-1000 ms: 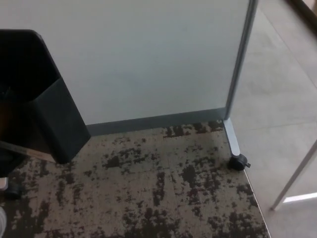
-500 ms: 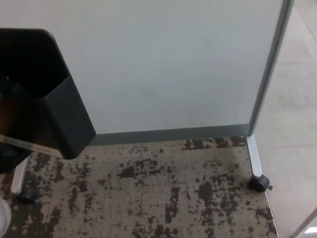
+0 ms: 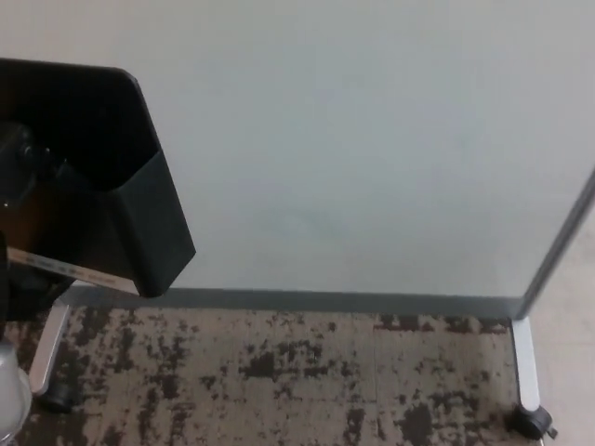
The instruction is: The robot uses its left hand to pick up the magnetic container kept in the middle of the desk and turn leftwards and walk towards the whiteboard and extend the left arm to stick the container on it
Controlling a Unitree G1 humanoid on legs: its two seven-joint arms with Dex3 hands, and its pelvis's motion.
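1. Currently, the black plastic magnetic container (image 3: 112, 204) is off the desk and is held aloft at the left edge of the head view, in front of the lower left part of the white whiteboard with a grey metal frame (image 3: 372, 139).
2. Dark rounded forms of the left hand (image 3: 20, 158) are seen inside the open top of the container. As the container is clear of the floor, the hand is judged to be closed on it.
3. The right hand is not in view.
4. The whiteboard fills most of the view. Its grey bottom rail (image 3: 325, 301) and its right black caster wheel (image 3: 530, 423) are seen above the mottled beige and dark brown carpet (image 3: 279, 381).
5. Completed, as judged: pick-up, left turn, and most or all of the walk to the board.
6. The container is tilted, with its tall back plate leaning. Contact between the container and the board surface cannot be confirmed.
7. Remaining, as judged: the left arm is to be extended, the magnetic back is to be set flat on the board, and the hand is to be released.
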